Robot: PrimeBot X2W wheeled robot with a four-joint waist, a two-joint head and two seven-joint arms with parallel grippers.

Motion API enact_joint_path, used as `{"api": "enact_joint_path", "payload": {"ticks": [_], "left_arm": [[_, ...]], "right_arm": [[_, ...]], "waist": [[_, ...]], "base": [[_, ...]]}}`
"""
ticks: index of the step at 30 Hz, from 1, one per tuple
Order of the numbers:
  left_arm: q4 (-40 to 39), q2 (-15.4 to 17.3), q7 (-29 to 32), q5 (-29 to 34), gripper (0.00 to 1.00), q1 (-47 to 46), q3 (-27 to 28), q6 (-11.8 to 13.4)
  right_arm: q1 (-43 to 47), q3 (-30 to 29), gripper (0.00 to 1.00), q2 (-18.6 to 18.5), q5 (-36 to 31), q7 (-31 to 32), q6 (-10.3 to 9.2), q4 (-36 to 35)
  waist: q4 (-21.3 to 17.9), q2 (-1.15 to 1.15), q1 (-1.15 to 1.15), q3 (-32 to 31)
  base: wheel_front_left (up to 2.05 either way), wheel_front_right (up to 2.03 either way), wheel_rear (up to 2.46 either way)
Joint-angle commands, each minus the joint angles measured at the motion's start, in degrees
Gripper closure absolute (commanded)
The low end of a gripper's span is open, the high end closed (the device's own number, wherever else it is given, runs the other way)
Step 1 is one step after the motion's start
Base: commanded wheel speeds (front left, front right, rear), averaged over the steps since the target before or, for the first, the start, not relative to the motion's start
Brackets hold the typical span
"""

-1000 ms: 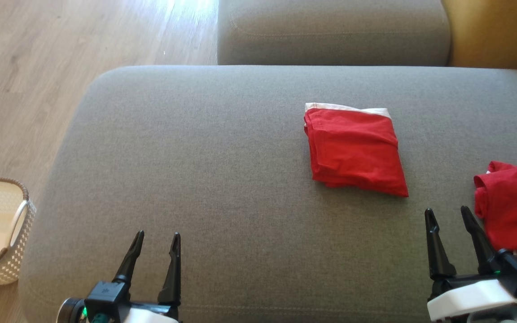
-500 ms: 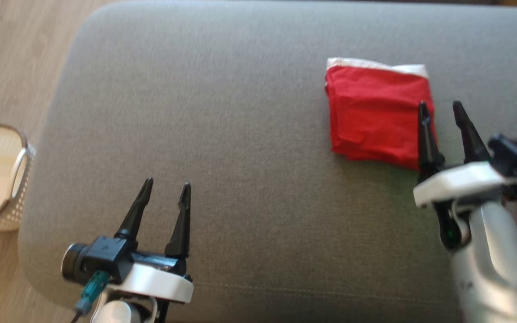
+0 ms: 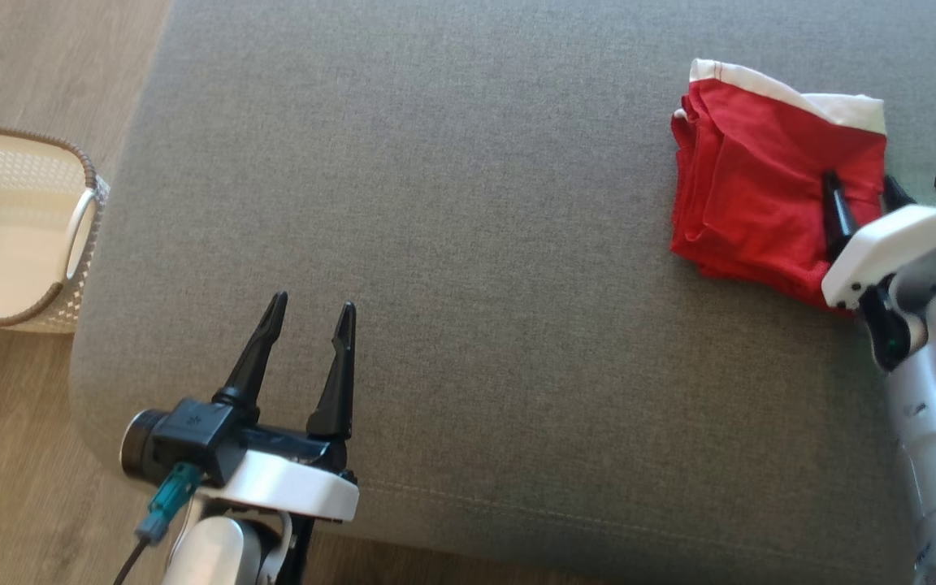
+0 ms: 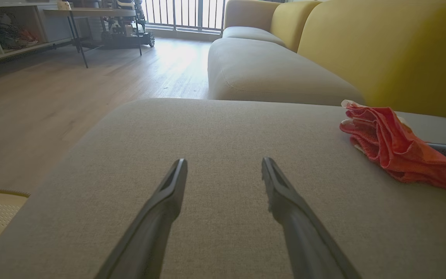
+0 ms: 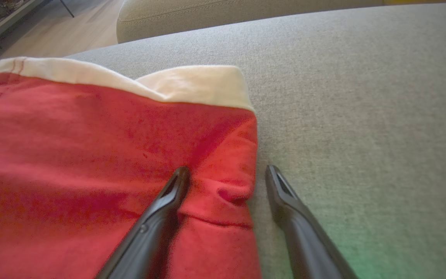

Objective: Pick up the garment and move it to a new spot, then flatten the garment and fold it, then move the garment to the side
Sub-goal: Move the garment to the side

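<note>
The garment [image 3: 760,179] is a folded red cloth with a white band along its far edge, lying at the right of the grey sofa cushion [image 3: 476,203]. My right gripper [image 3: 860,185] stands open at the garment's right edge. In the right wrist view one finger rests on the red garment [image 5: 91,147] and the other on bare cushion, so the edge lies between the jaws of the right gripper [image 5: 227,170]. My left gripper [image 3: 312,305] hovers open and empty over the cushion's near left part. The left wrist view has the left gripper [image 4: 223,162] with the garment [image 4: 393,143] far to its right.
A white woven basket [image 3: 13,227] stands on the wooden floor [image 3: 29,65] left of the cushion. A second grey cushion [image 4: 265,69] and a yellow backrest [image 4: 381,46] lie beyond. The cushion's front edge runs just below my left gripper.
The head camera has tilted and turned, shifting the whole picture. My right gripper has moved forward from the near right up to the garment's right edge. The left gripper stays open in place.
</note>
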Motion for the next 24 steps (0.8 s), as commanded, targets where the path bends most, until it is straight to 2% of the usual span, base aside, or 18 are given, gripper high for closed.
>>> {"api": "enact_joint_path", "payload": {"ticks": [1,2,3,8,14,19,24], "left_arm": [[-1.71,-0.13,-0.34,-0.41,0.00,-2.05,1.59,-0.13],[-1.72,-0.13,-0.34,-0.51,0.00,-2.13,1.66,-0.03],[-1.63,-0.13,-0.34,-0.75,0.00,-2.19,1.67,0.02],[-1.64,-0.13,-0.34,-0.74,0.00,-2.02,1.68,0.12],[-1.59,-0.13,-0.34,0.19,0.00,-1.22,2.56,-0.25],[-1.68,-0.13,-0.34,1.07,0.00,-0.17,3.36,-0.88],[-2.40,-0.13,-0.34,2.19,0.00,-0.29,3.86,-1.57]], "right_arm": [[-1.69,1.00,0.00,0.78,0.16,1.27,-0.02,-0.34],[-2.13,1.19,0.02,1.04,0.44,1.76,-0.02,0.09],[-2.68,2.17,1.00,1.07,0.62,1.58,-0.02,0.22],[-2.34,3.38,1.00,1.03,1.48,-0.80,-0.02,-1.44],[0.53,4.03,1.00,0.40,1.48,-0.70,-0.02,-5.78],[5.27,2.83,1.00,-0.43,0.80,1.37,-0.02,-13.30],[11.25,1.16,1.00,-2.42,-0.24,6.04,-0.02,-25.15]], "waist": [[0.15,0.00,0.00,0.53],[0.00,0.00,0.00,0.63],[-0.44,0.00,0.00,0.62],[-2.36,0.00,0.00,-0.61],[-6.02,0.00,0.00,-2.11],[-10.79,0.00,0.00,-3.40],[-14.66,0.00,0.00,-3.31]], "base": [[0.00,0.00,0.00],[0.00,0.00,0.00],[0.00,0.00,0.00],[0.00,0.00,0.00],[0.00,0.00,0.00],[0.00,0.00,0.00],[0.00,0.00,0.00]]}}
